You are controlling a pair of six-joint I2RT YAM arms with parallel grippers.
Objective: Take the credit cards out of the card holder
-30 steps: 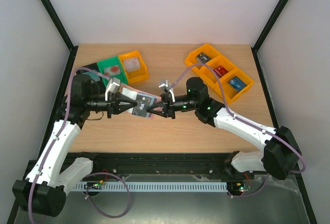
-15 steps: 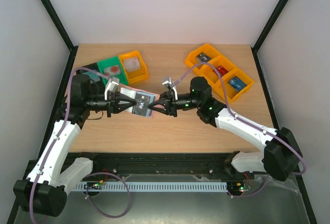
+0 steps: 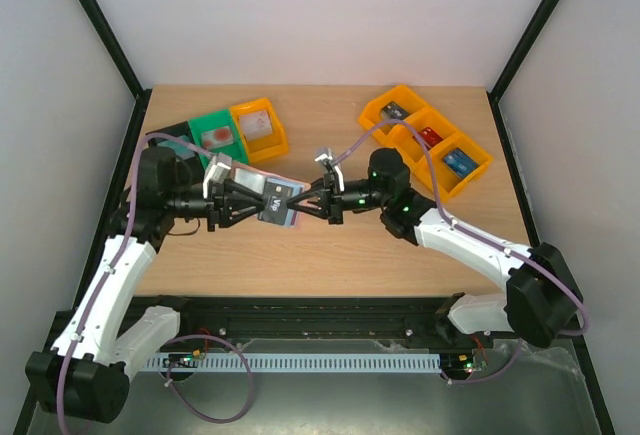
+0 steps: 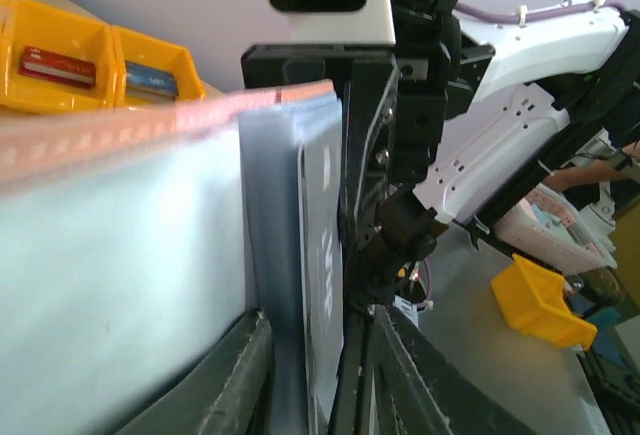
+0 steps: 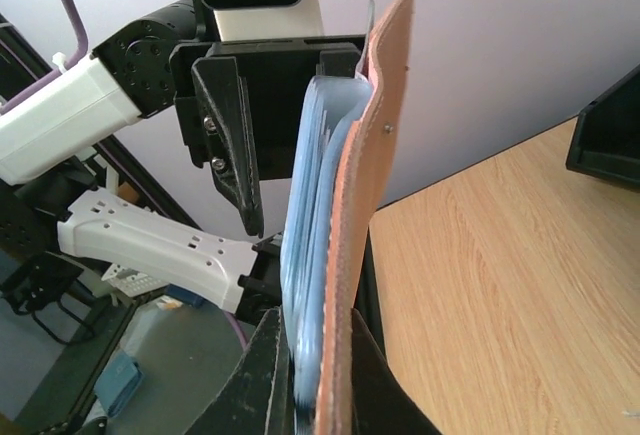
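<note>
the card holder (image 5: 375,155) is up in the air over the surface (image 3: 330,255), near the green bin (image 3: 212,133), with a grey card (image 4: 322,255) showing inside. the right pincer (image 3: 300,206), on the side away from the green bin, is pinched tight on the holder. the left pincer (image 3: 255,205), on the bin's side, sits around it; i cannot tell if it grips. i think a card comes out next: one pincer must nip only the card and slide it free.
</note>
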